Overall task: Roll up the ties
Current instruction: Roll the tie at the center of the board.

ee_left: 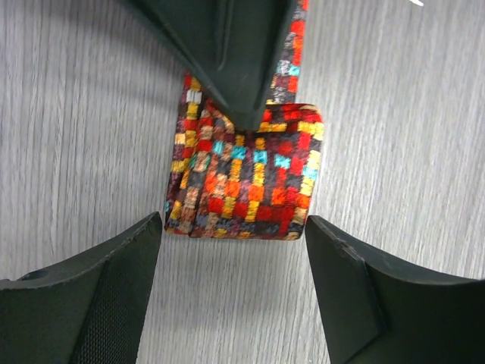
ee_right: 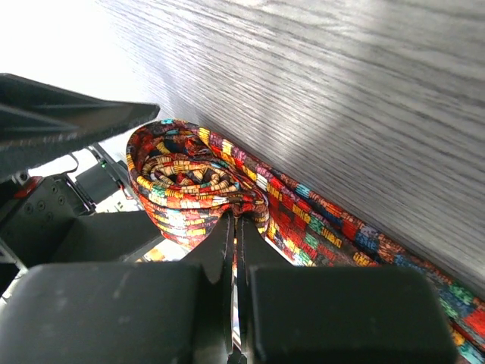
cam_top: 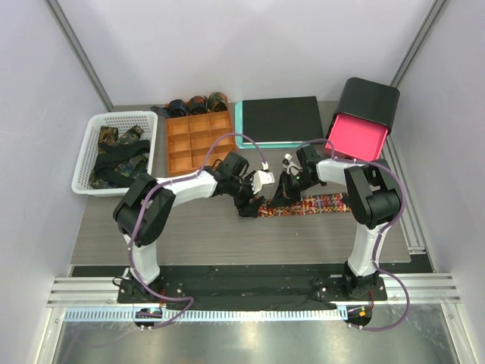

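Basket [cam_top: 85, 159] first, far left: white, with dark ties [cam_top: 114, 155] heaped loose inside. Next along sat the orange tray [cam_top: 198, 142], and three dark rolls [cam_top: 195, 105] lined its far edge; inside it or just behind it, I could not tell.

On to the middle of the counter [cam_top: 189, 227], where the two arms met. The left hand [cam_top: 246, 203] reached in from the left with its jaws wide apart. Its wrist view showed the two black fingers [ee_left: 114, 288] standing one on each side of the coil, with bare wood between each pad and the cloth, so it gripped nothing.

Between them lay the tie [ee_left: 250, 182], the red-orange check one. Its end was wound into a squat, loose coil flat on the counter, and the rest ran off to the right as a flat strip toward the right arm's base.

The right hand [ee_right: 235, 220] came down on that coil from the far side with its jaws pressed tight together. The tips met the cloth at the coil's outer fold. Whether a layer was nipped between them, I could not tell.

Further right, at the back, lay a black pad [cam_top: 280, 117] with a teal edge. Last came a black bin [cam_top: 371, 98], tipped toward the arms and showing a pink inside.
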You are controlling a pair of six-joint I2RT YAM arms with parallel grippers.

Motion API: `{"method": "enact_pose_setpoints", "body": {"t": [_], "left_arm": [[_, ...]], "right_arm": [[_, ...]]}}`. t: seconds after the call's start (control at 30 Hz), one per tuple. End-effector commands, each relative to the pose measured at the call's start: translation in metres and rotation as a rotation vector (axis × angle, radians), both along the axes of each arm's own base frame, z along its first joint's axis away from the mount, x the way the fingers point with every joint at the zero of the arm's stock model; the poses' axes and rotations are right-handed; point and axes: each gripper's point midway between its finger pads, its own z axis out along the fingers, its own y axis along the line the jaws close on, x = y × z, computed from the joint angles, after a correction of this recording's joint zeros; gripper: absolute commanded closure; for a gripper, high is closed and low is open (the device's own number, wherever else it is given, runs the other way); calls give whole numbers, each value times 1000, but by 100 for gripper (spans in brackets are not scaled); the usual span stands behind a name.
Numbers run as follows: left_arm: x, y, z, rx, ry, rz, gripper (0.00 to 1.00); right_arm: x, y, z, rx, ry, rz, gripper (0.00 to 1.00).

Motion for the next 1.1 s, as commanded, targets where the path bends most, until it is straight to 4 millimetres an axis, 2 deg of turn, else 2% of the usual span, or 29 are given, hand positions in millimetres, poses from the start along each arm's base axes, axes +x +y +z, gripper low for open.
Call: {"method": "enact_pose_setpoints", "body": {"t": [0.0,0.17,0.4,0.5,0.6,0.7,0.73,0.8,0.83,0.87,0.9,0.97,1.07], "left_arm": [[10,-10,8,-76,-4,57,23],[14,-16,-6,-97,-7,52,24],[16,-34,-8,-165,-40,3,30],[9,-37,-16,-157,-49,-35,32],[3,-38,-22,-147,-59,-66,36],[0,-39,-21,-119,-73,-77,51],[0,-37,-19,-81,-65,-69,61],[-3,-38,-16,-41,-73,-84,72],[0,-41,-10,-23,-89,-84,73],[-5,-31,-16,47,-83,-106,74],[-12,-27,-19,90,-78,-136,75],[-15,-18,-25,167,-68,-154,76],[-15,-4,-34,254,-60,-175,79]], "right_arm": [[-3,-40,-56,-280,-34,12,99],[-3,-43,-60,-288,-32,20,99],[-9,-49,-72,-307,10,15,99],[-9,-51,-74,-316,14,14,99],[-10,-51,-77,-320,23,10,99],[-13,-49,-80,-308,32,-2,99],[-12,-44,-78,-275,28,-6,99],[-12,-38,-74,-240,28,-20,99],[-8,-33,-70,-217,18,-36,99],[-7,-27,-62,-171,21,-41,98],[-4,-23,-52,-143,9,-47,92],[0,-20,-33,-74,0,-60,86],[6,-21,-1,-8,-46,-75,70]]}}
